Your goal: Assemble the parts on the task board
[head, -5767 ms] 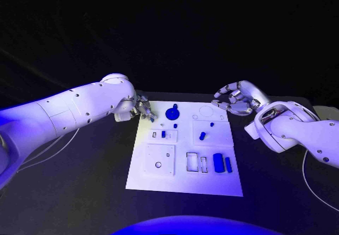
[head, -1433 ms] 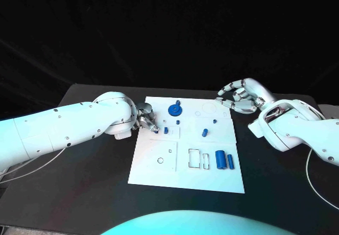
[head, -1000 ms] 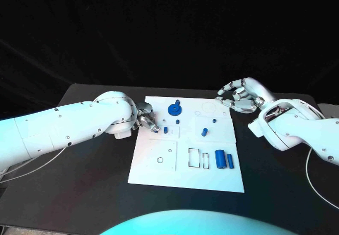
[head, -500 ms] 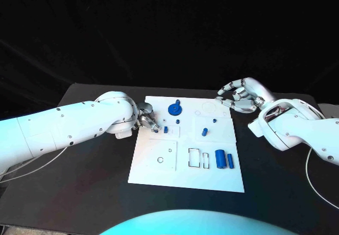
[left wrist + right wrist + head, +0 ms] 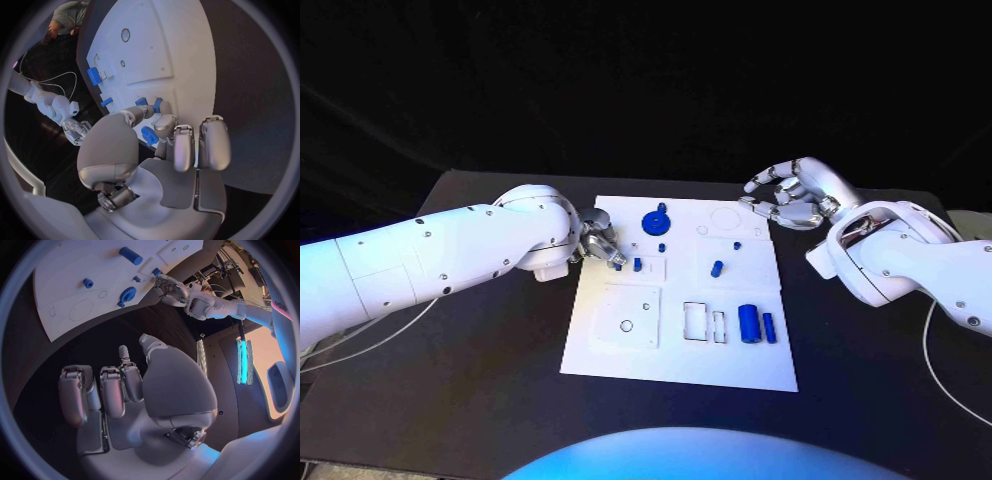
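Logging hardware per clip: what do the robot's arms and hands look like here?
Both arms are smooth white rounded shells dotted with small dark screw holes. The left hand and right hand are silver metal with segmented fingers and rounded pads. A thin pale cable loops on the table under the left arm; another cable trails beside the right arm.

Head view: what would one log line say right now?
left hand: fingertips at small blue part | right hand: curled, empty, off task board

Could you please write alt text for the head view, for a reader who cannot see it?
A white task board with small blue parts lies on a black table. The left hand reaches onto its left edge by a small blue piece; the right hand hovers, fingers curled, near its far right corner.
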{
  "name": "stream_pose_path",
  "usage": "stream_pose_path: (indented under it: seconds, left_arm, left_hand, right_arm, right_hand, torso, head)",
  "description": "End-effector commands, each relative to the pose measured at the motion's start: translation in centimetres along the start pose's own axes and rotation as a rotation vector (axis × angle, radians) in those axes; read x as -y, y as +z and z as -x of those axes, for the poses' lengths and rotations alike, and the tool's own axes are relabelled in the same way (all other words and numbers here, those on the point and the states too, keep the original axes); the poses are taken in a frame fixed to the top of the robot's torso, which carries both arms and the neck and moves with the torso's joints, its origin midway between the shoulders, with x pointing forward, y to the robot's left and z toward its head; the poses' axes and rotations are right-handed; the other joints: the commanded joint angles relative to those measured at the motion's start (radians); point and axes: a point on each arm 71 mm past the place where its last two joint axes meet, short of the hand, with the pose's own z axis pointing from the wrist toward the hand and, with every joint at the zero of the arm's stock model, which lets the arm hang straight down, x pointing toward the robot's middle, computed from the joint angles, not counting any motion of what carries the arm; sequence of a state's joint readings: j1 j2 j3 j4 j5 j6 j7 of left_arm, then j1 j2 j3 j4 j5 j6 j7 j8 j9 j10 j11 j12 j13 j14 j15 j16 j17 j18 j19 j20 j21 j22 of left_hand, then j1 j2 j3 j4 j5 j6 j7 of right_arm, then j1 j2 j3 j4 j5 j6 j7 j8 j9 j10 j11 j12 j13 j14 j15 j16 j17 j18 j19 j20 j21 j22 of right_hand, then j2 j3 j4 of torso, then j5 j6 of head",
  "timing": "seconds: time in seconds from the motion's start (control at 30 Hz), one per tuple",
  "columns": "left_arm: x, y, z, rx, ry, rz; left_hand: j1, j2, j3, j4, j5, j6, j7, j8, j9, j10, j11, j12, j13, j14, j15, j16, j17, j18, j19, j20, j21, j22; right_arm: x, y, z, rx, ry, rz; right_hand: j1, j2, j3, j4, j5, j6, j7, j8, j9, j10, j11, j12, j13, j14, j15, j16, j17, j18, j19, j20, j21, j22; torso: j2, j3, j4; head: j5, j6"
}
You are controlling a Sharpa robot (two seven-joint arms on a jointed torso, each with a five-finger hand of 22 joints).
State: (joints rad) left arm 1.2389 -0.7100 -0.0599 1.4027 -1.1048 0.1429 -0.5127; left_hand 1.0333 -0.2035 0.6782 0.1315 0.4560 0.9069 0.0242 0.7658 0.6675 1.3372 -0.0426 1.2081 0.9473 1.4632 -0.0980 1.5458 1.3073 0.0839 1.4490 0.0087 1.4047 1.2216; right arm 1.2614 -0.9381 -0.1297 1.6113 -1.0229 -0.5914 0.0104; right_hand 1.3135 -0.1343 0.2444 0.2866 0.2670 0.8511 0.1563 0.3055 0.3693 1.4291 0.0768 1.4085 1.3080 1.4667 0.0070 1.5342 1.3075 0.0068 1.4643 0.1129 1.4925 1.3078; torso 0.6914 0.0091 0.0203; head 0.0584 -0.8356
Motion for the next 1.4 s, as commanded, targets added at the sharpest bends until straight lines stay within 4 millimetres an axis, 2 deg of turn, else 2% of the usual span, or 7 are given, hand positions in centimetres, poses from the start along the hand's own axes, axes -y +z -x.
stream_pose_path:
  seconds: [0.03, 0.5, 0.7, 0.97, 1.17, 1.3, 1.4]
  left_arm:
    - [-0.1, 0.1, -0.3, -0.024, 0.008, 0.004]
    - [-0.4, -0.2, 0.0, 0.008, -0.012, 0.001]
    - [-0.6, -0.4, 0.3, 0.033, -0.034, -0.001]
    - [-0.5, -1.0, 0.9, 0.064, -0.069, -0.018]
    - [0.1, -1.4, 1.5, 0.096, -0.170, -0.105]
    - [1.0, -1.4, 2.1, 0.168, -0.241, -0.232]
    - [2.0, -1.5, 2.6, 0.246, -0.250, -0.348]
  left_hand:
    - [-0.011, -0.003, -0.007, 0.001, -0.007, 0.007, -0.001, -0.007, -0.001, -0.002, -0.004, 0.003, 0.001, 0.095, -0.006, 0.005, 0.215, -0.015, 0.000, -0.004, -0.004, -0.001]
    - [-0.059, -0.027, -0.146, 0.090, -0.018, 0.023, 0.001, -0.019, -0.009, -0.003, -0.002, 0.003, 0.009, 0.096, -0.005, 0.006, 0.217, -0.015, 0.001, -0.004, -0.006, 0.000]
    - [-0.062, -0.021, -0.216, 0.152, -0.086, 0.025, 0.002, -0.026, -0.012, -0.005, -0.001, 0.000, 0.009, 0.095, -0.004, 0.006, 0.215, -0.014, 0.001, -0.003, -0.009, -0.003]
    - [-0.064, -0.016, -0.227, 0.160, -0.094, 0.026, 0.002, -0.027, -0.013, -0.006, -0.001, -0.002, 0.007, 0.095, -0.004, 0.006, 0.215, -0.014, 0.001, -0.004, -0.009, -0.003]
    - [-0.058, -0.009, -0.252, 0.159, -0.092, -0.010, 0.016, -0.039, -0.014, -0.066, 0.010, -0.069, -0.091, 0.086, 0.005, -0.009, 0.180, -0.012, -0.005, -0.003, -0.018, -0.017]
    - [-0.017, -0.004, -0.282, 0.160, -0.088, -0.103, 0.055, -0.065, -0.019, -0.249, 0.047, -0.245, -0.330, 0.038, 0.035, -0.083, 0.040, 0.029, -0.103, 0.017, -0.160, -0.245]
    - [0.129, -0.008, -0.266, 0.139, -0.085, -0.219, 0.118, -0.111, -0.051, -0.395, 0.106, -0.319, -0.373, -0.109, 0.088, -0.259, -0.237, 0.088, -0.279, 0.065, -0.435, -0.617]
  right_arm:
    - [-0.1, 0.0, 0.0, -0.004, 0.001, 0.011]
    - [0.0, 0.0, 0.0, -0.001, 0.001, 0.011]
    - [0.0, -0.1, 0.0, 0.001, 0.001, 0.012]
    - [0.1, -0.1, 0.1, 0.002, 0.001, 0.011]
    - [0.1, -0.1, 0.1, 0.005, 0.001, 0.011]
    - [0.2, -0.2, 0.1, 0.007, 0.001, 0.010]
    - [0.2, -0.2, 0.1, 0.007, 0.002, 0.010]
  right_hand:
    - [-0.008, -0.003, 0.005, 0.001, 0.006, -0.005, 0.002, 0.006, -0.001, -0.003, -0.002, -0.004, 0.109, 0.078, -0.006, -0.006, 0.157, 0.017, 0.054, -0.006, -0.004, 0.197]
    - [-0.010, -0.004, 0.005, 0.001, 0.005, -0.007, 0.002, 0.006, -0.002, -0.004, -0.002, -0.006, 0.107, 0.077, -0.006, -0.008, 0.154, 0.018, 0.052, -0.006, -0.007, 0.194]
    - [-0.010, -0.007, 0.005, 0.000, 0.004, -0.009, 0.002, 0.005, -0.002, -0.008, -0.002, -0.010, 0.104, 0.076, -0.006, -0.009, 0.150, 0.019, 0.049, -0.006, -0.011, 0.191]
    - [-0.009, -0.009, 0.005, -0.001, 0.004, -0.010, 0.002, 0.005, -0.002, -0.012, -0.002, -0.014, 0.100, 0.073, -0.006, -0.015, 0.138, 0.022, 0.043, -0.006, -0.021, 0.183]
    - [-0.010, -0.009, 0.006, 0.000, 0.003, -0.010, 0.002, 0.006, -0.002, -0.013, -0.002, -0.016, 0.098, 0.072, -0.006, -0.016, 0.135, 0.023, 0.041, -0.006, -0.025, 0.180]
    - [-0.012, -0.009, 0.009, 0.000, 0.003, -0.012, 0.003, 0.007, -0.003, -0.025, -0.002, -0.029, 0.086, 0.067, -0.006, -0.024, 0.118, 0.027, 0.032, -0.006, -0.039, 0.169]
    - [-0.012, -0.009, 0.011, 0.000, 0.003, -0.012, 0.002, 0.008, -0.003, -0.032, -0.002, -0.039, 0.078, 0.065, -0.006, -0.028, 0.110, 0.029, 0.027, -0.006, -0.048, 0.162]
  torso:
    - [-0.001, -0.0001, 0.0006]
    - [0.000, -0.0007, -0.0002]
    - [0.000, -0.0003, 0.0002]
    - [0.000, -0.0003, 0.0008]
    - [-0.001, 0.0004, 0.0013]
    - [-0.001, 0.0009, 0.0025]
    - [-0.001, 0.0001, 0.0029]
  head:
    - [-0.001, 0.000]
    - [-0.004, 0.002]
    - [-0.007, 0.003]
    - [-0.009, 0.005]
    - [-0.011, 0.008]
    - [-0.016, 0.014]
    - [-0.020, 0.018]
